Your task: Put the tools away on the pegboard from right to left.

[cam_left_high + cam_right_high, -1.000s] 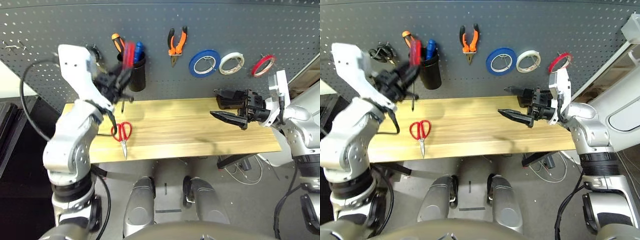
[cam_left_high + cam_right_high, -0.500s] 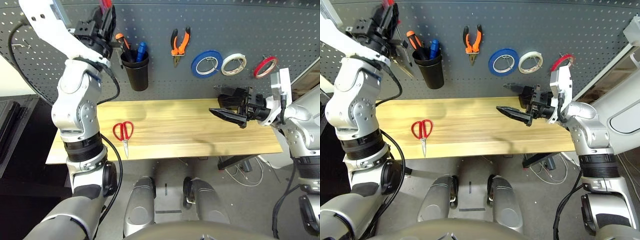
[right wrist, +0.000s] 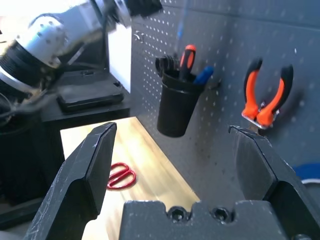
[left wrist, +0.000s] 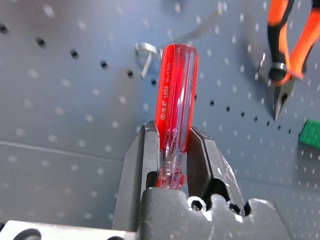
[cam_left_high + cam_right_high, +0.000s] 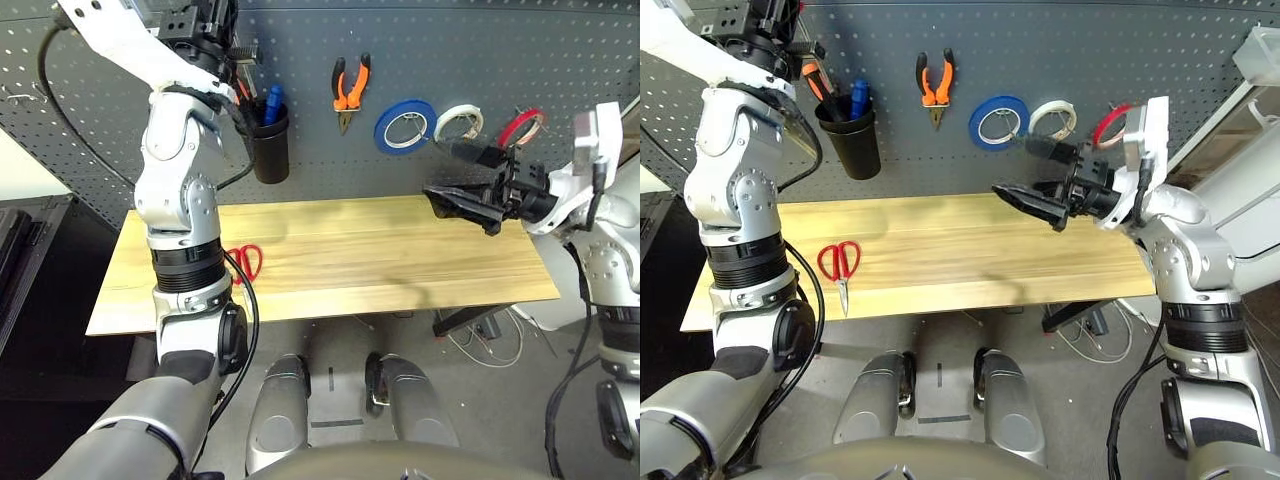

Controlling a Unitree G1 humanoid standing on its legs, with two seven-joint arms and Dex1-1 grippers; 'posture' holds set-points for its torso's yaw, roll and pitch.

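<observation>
The red-handled screwdriver [image 4: 176, 105] stands between the left gripper's [image 4: 170, 150] jaws, which grasp it; the right gripper's [image 3: 177, 150] jaws are released.

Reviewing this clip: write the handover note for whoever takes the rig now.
Left gripper: shut on the red-handled screwdriver, up at the pegboard near a metal hook.
Right gripper: open, empty, over the table's right part.
Done: red tape ring and orange-and-black pliers hang on the board.
Left: put the screwdriver into the black cup, then hang the red-handled scissors, lying on the table.
</observation>
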